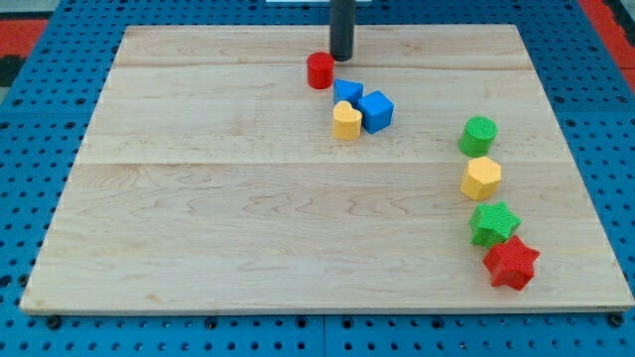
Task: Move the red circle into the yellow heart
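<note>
**A:** Red circle (319,71) first: you see it near the view's top of the wooden board (248,228), a little left of centre.

**B:** And my tip (341,58)?

**A:** My tip sits just to the view's upper right of the red circle, very close; you cannot tell from this angle whether the two touch. As for jaws, the arm carries none, only the dark rod, so nothing is there to stand apart or close.

**B:** Where is the yellow heart (346,120)?

**A:** Below the red circle and slightly to the view's right, near it but apart. A blue block (348,91), its shape hard to make out, lies between them, seeming to touch the heart's top. A blue cube (376,111) presses against the heart's right side.

**B:** What else do you find on the board?

**A:** Look down the view's right side and you find a loose column. A green circle (478,135) is highest, a yellow hexagon (481,178) just under it, then a green star (494,223), and lowest a red star (512,263) touching the green one. That column lies well apart from the cluster around the heart.
</note>
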Robot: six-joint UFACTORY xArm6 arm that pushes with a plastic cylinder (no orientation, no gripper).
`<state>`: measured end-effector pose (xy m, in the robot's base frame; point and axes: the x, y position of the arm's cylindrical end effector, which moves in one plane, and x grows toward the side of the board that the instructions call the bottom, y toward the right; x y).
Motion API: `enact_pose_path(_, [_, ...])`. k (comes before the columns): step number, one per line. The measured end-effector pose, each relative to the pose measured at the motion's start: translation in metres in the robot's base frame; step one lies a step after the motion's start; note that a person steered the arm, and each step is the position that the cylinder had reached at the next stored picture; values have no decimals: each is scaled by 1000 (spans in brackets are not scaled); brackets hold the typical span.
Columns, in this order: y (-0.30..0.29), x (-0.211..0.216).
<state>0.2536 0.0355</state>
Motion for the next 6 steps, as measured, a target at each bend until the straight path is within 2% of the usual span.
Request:
enact_pose_path(1, [-13,12])
enact_pose_path(2, [-62,19])
enact_pose_path(3, [-66,63])
enact_pose_path(5, [-115,67])
enact_pose_path(6, [-113,90])
